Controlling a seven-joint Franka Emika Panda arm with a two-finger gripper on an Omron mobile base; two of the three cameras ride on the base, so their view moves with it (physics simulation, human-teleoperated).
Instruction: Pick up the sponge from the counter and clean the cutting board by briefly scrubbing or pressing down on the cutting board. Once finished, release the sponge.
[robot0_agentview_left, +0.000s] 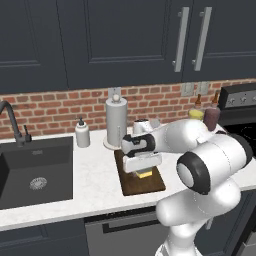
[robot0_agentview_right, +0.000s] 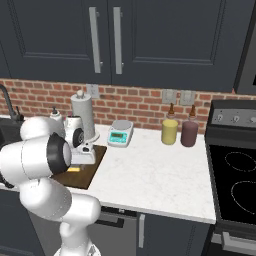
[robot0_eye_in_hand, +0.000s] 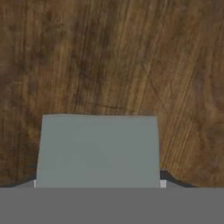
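The small yellow sponge with a grey-green scrub top (robot0_agentview_left: 145, 173) sits on the dark brown wooden cutting board (robot0_agentview_left: 150, 186), under the gripper (robot0_agentview_left: 143, 169); its fingers are hidden, so their grip cannot be told.

The gripper (robot0_agentview_right: 80, 161) presses the yellow sponge (robot0_agentview_right: 73, 169) onto the cutting board (robot0_agentview_right: 90, 170).

We see an arm (robot0_agentview_left: 200, 165) of glossy white, rounded shells, its fat cylindrical links joined by black bands and capped at the elbow by a dark round disc with a grey face. Its wrist carries a black collar ahead of a boxy white hand (robot0_agentview_left: 142, 162). The fingers appear dark, though we cannot make them out clearly beneath the hand.
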